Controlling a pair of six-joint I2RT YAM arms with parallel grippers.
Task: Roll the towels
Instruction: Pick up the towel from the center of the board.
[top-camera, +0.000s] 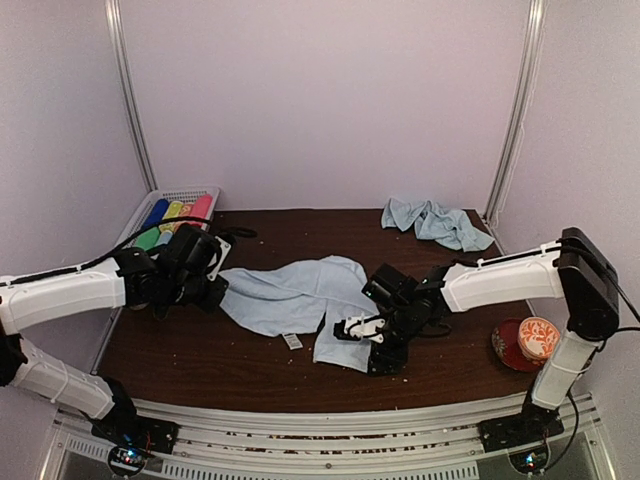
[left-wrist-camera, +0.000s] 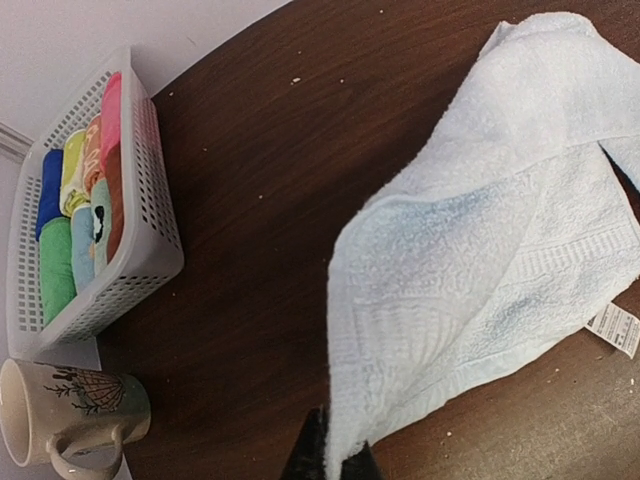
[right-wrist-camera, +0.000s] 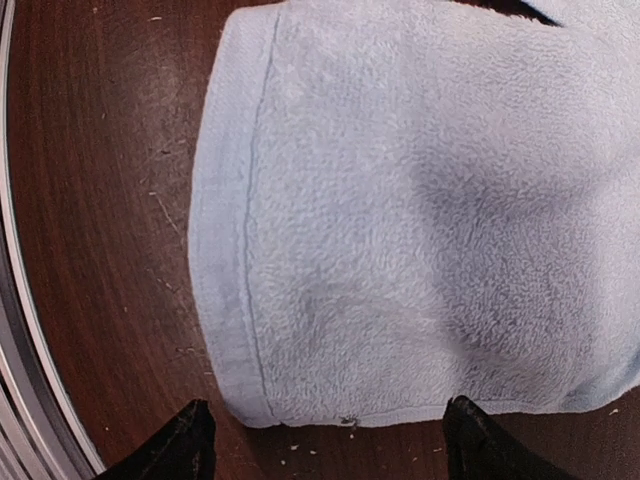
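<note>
Pinching one corner of the towel (top-camera: 290, 292), the left gripper (left-wrist-camera: 333, 460) anchors it. The right gripper (right-wrist-camera: 328, 440), spread wide above its near-edge end, seems poised to grasp it.

Soft, even light falls from above and tints the walls (top-camera: 320, 100) faintly mauve. The dark counter (top-camera: 250, 350) carries a dull sheen in the left wrist view, with no hard glare. Shadows are weak: a grey patch crosses the towel (right-wrist-camera: 430, 200) in the right wrist view. The overhead view is slightly soft and grainy. The near black fingers (right-wrist-camera: 190, 445) blur.
</note>
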